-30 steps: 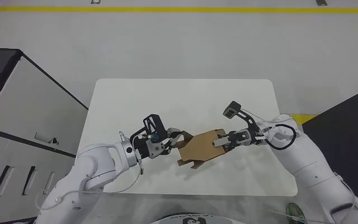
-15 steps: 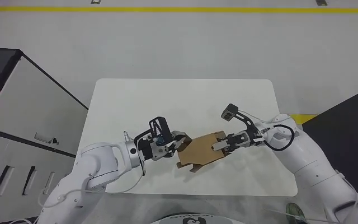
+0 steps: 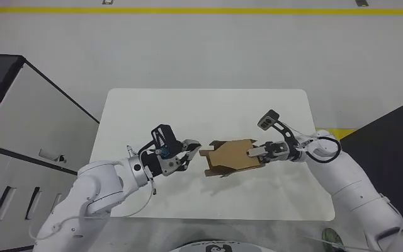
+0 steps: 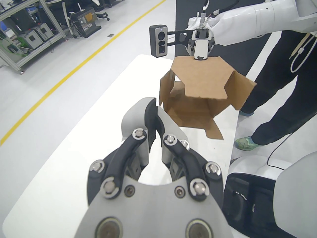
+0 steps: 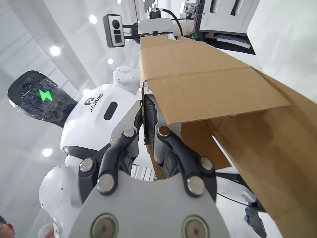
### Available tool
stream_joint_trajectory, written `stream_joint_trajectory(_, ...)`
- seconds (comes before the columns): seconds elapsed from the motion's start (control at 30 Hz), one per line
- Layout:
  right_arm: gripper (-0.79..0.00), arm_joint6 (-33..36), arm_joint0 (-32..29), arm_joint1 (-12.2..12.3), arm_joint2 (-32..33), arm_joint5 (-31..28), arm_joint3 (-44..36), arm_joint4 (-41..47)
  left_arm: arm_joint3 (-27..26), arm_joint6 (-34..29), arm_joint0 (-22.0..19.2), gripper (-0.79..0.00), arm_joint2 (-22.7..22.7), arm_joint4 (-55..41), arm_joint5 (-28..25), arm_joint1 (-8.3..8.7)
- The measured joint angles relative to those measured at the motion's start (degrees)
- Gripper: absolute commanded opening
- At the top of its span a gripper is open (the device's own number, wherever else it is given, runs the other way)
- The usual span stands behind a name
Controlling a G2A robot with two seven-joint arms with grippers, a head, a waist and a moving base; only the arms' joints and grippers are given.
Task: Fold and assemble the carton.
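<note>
Setting: pale grey workshop floor with a yellow line [image 3: 201, 10] at 12 o'clock; on it stands a white round-cornered table [image 3: 157, 107].
Carton: a brown corrugated cardboard carton [image 3: 233, 157], half opened into a sleeve with its end flaps splayed, sits just to the 3 o'clock side of the table's middle; I cannot tell whether its lowest flap touches the table.
Right gripper: the right gripper [image 5: 146, 110] is at the carton's 3 o'clock end, clamped on the edge of one flap; this grip appears to carry the carton and turn its open mouth toward the other arm.
Left gripper: the left gripper [image 4: 156, 110] sits at the carton's 9 o'clock end, just beside the nearest flap and apart from it; its fingers are drawn together with only a slit between them, holding nothing.
Why so: one arm likely steadies the carton so the other can push or pinch the loose flaps.
Stage: early, I judge; no flap is folded in yet.
Next move: probably a careful approach to the near flap.
Risk: a single-edge grip may let the carton swing or crumple.
</note>
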Motion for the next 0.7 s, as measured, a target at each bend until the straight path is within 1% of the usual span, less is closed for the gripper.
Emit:
stream_joint_trajectory(0.17,-0.785,0.0,-0.6,-0.2,0.4,0.0,-0.4,3.9,0.0,2.2,4.0,-0.785,-4.4,-1.0,-0.4,0.33)
stream_joint_trajectory(0.33,-0.785,0.0,-1.0,-0.1,1.0,0.0,-0.7,6.4,0.9,3.1,6.6,-0.785,-5.9,-2.2,-2.0,0.52)
stream_joint_trajectory(0.5,-0.785,0.0,-1.4,-0.2,1.3,0.0,-1.2,8.0,1.7,3.7,6.8,-0.785,-4.8,-3.4,-3.6,0.51)
stream_joint_trajectory(0.7,-0.785,0.0,-1.0,-0.3,0.1,0.0,-1.4,7.4,0.9,2.6,4.3,-0.785,-0.5,-2.5,-5.2,0.34)
